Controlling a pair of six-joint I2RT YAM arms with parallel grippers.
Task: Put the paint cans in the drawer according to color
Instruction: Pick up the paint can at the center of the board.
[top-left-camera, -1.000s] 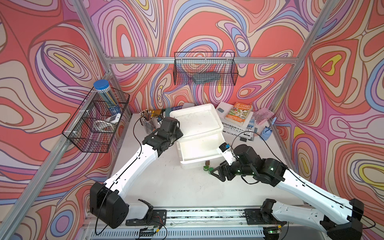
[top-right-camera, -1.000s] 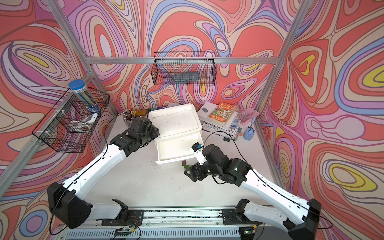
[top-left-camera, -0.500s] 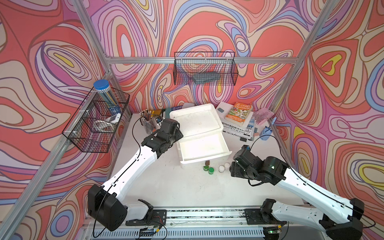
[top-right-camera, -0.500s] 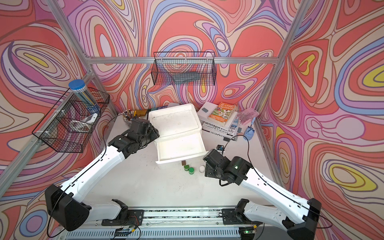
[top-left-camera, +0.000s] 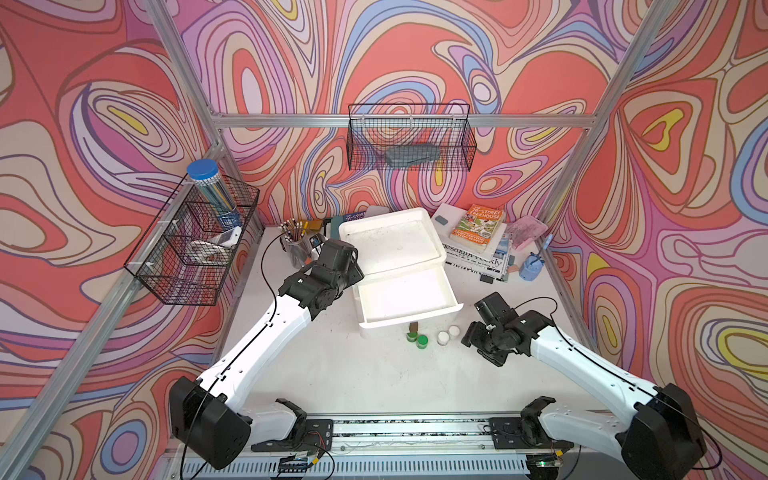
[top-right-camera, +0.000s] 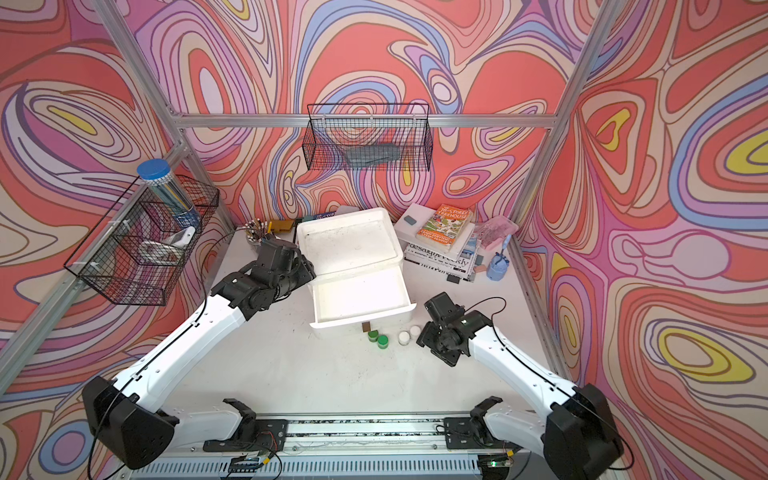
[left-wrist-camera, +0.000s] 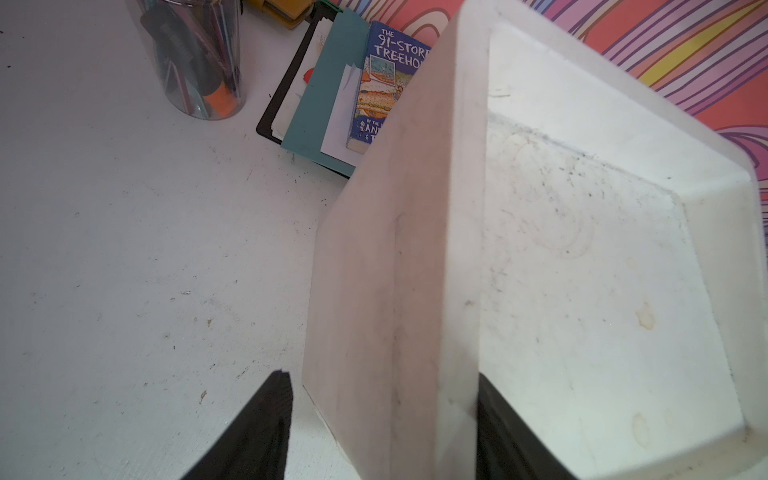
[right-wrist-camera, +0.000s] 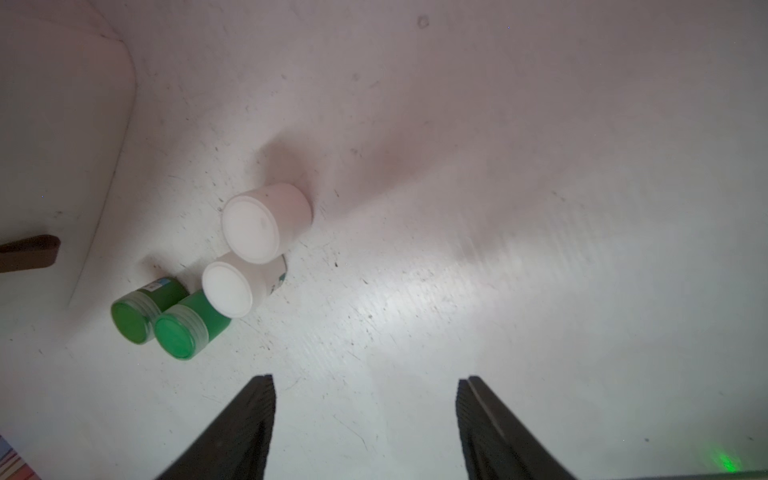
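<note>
Two green paint cans (top-left-camera: 417, 338) (right-wrist-camera: 166, 320) and two white ones (top-left-camera: 449, 334) (right-wrist-camera: 257, 232) stand in a tight cluster on the table, just in front of the white drawer (top-left-camera: 415, 322) (top-right-camera: 361, 322). The drawer is pulled out and its inside looks bare. A small dark thing (right-wrist-camera: 29, 253) sits under its front lip. My right gripper (top-left-camera: 468, 337) (right-wrist-camera: 365, 379) hovers open to the right of the white cans, holding nothing. My left gripper (left-wrist-camera: 382, 376) straddles the drawer unit's left wall (left-wrist-camera: 395, 270), with the outer finger (left-wrist-camera: 272, 415) apart from it.
A pencil cup (top-left-camera: 296, 245) (left-wrist-camera: 195, 62) and books (left-wrist-camera: 374, 91) stand behind the left arm. Books and newspapers (top-left-camera: 478, 237) and a blue sharpener (top-left-camera: 531, 268) lie at the back right. Wire baskets (top-left-camera: 195, 245) (top-left-camera: 409, 139) hang on the walls, one holding a blue-lidded tube (top-left-camera: 208, 187).
My right gripper has drawn back to the right from the drawer's front, uncovering the green and white cans. The left arm has hardly moved.
</note>
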